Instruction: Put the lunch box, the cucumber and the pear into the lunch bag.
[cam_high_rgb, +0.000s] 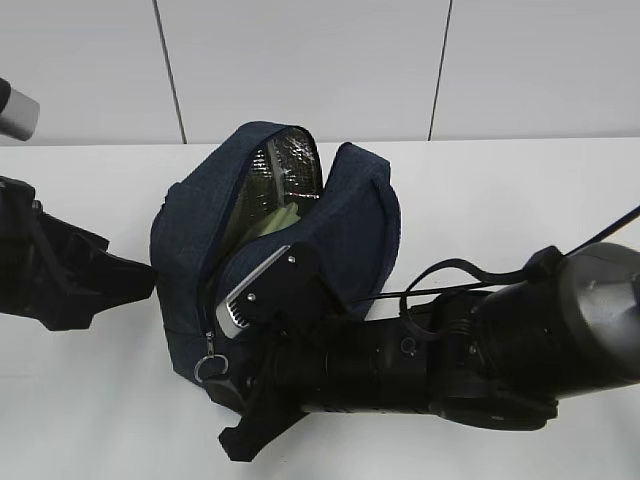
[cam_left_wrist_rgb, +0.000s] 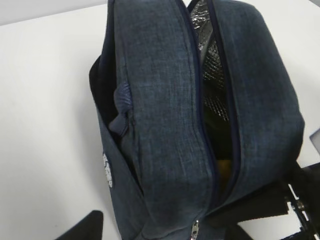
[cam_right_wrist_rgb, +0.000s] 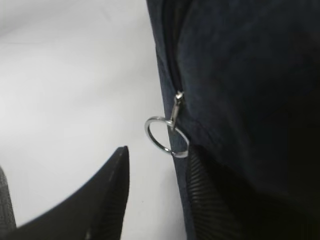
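Note:
The navy lunch bag lies in the middle of the table, unzipped, with its foil lining showing. A pale green surface, the lunch box lid, shows inside. In the left wrist view a yellow patch, the pear, shows in the bag's slit. The cucumber is hidden. My right gripper is open at the bag's near end, with the ring pull just ahead of its fingertips; one finger rests against the fabric. My left gripper is open and empty by the bag's left side.
The white table carries only the bag. My right arm fills the near right of the exterior view. A grey panelled wall stands behind the table.

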